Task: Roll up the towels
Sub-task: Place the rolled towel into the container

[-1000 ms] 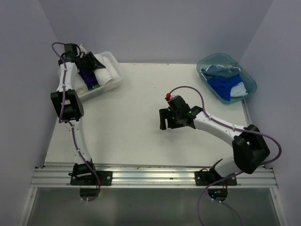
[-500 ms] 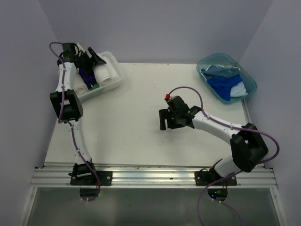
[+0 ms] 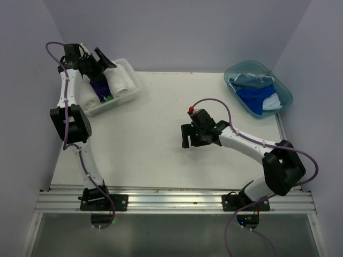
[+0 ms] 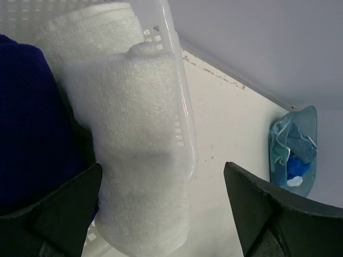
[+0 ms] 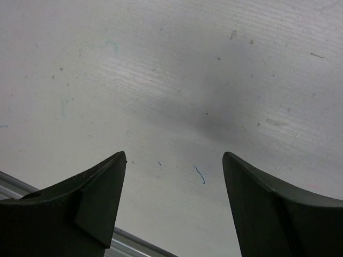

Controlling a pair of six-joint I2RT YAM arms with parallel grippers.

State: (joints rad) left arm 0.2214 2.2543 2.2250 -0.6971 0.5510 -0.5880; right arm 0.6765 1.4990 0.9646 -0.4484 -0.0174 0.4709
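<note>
Table (image 3: 150,139): is carrying the basket at its far left corner and the tub at its far right corner.
Teal tub (image 3: 285,88): is holding the loose towels, heaped and unrolled.
White basket (image 3: 135,87): is holding the rolled towels, packed side by side.
White towels (image 4: 139,134): are lying as thick rolls against the basket's wall, one directly under the left wrist camera. They are looking plush and light, and are likely to spring open if pinched at one layer only.
Royal blue towel (image 3: 256,99): is lying crumpled in the tub; being soft and limp, it is best taken by a corner or a hem.
Pale blue towel (image 3: 249,80): is lying bunched at the tub's far side, partly over the royal blue one.
Purple towel (image 3: 99,85): is sitting in the basket, touching the white rolls.
Green towel (image 3: 109,98): is showing only as a sliver at the basket's near wall.
Left gripper (image 3: 101,63): is hovering over the basket, jaws spread wide, holding nothing.
Right gripper (image 5: 174,166): is hovering over bare table, jaws apart and holding nothing.
</note>
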